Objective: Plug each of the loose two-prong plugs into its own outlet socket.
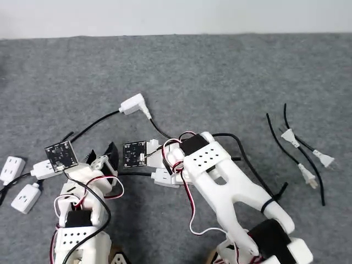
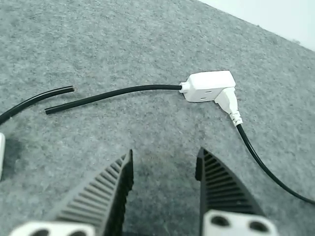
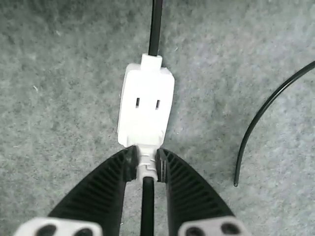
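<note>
My right gripper point(image 3: 146, 160) is shut on a white two-prong plug point(image 3: 146, 166) whose front sits against the end of a white outlet socket point(image 3: 146, 110) lying on the carpet; the prongs are hidden. The high view shows that socket point(image 1: 163, 177) beside the right arm. My left gripper point(image 2: 165, 155) is open over bare carpet. Beyond it lies another socket point(image 2: 206, 84) with an angled plug point(image 2: 227, 101) seated in it, also seen as the socket point(image 1: 131, 103) in the high view. Three loose plugs point(image 1: 289, 136) point(image 1: 325, 160) point(image 1: 309, 176) lie at the right.
Two free white sockets point(image 1: 11, 168) point(image 1: 26, 197) point(image 1: 43, 168) lie at the left edge near the left arm. Black cords point(image 2: 113, 92) cross the grey carpet, with two cut cord ends point(image 2: 59, 100) near the left gripper. The far carpet is open.
</note>
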`<control>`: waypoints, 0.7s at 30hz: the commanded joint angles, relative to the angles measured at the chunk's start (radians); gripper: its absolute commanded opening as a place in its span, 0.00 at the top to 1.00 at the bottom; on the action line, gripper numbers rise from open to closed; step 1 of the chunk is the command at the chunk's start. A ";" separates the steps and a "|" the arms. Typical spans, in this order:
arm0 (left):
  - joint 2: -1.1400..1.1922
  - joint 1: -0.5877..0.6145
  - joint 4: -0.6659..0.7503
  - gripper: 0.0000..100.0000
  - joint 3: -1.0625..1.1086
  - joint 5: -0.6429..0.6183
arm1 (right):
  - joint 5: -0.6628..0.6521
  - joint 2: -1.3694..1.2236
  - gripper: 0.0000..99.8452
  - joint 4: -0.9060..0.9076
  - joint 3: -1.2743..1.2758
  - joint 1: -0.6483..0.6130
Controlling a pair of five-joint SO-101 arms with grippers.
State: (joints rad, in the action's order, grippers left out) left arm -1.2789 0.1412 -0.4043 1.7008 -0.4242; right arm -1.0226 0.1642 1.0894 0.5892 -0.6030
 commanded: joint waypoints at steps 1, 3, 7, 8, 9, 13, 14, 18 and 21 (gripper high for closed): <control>-0.011 -0.006 -0.005 0.80 -0.013 0.006 | -0.005 -0.002 0.99 -0.021 0.021 0.013; -0.011 -0.006 -0.005 0.80 -0.013 0.006 | 0.009 0.004 0.98 -0.002 0.005 0.008; -0.011 -0.006 -0.003 0.80 -0.013 0.006 | 0.126 0.030 0.79 0.042 -0.054 -0.019; -0.011 -0.006 -0.003 0.80 -0.013 0.006 | 0.138 0.038 0.73 0.051 -0.064 -0.021; -0.011 -0.005 -0.003 0.80 -0.013 0.006 | 0.138 0.044 0.67 0.059 -0.074 -0.031; -0.011 0.002 -0.002 0.80 -0.013 0.006 | 0.137 0.045 0.60 0.088 -0.080 -0.081; -0.012 0.003 -0.002 0.80 -0.013 0.006 | 0.137 0.041 0.61 0.087 -0.078 -0.090; -0.012 0.061 0.000 0.80 -0.018 0.006 | 0.137 0.010 0.65 0.077 -0.081 -0.101; -0.014 0.121 0.015 0.80 -0.025 0.005 | 0.141 -0.027 0.68 0.047 -0.080 -0.101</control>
State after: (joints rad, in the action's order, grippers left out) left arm -1.2789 0.2117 -0.4043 1.7008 -0.4242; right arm -0.8922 0.1488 1.1600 0.5692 -0.6951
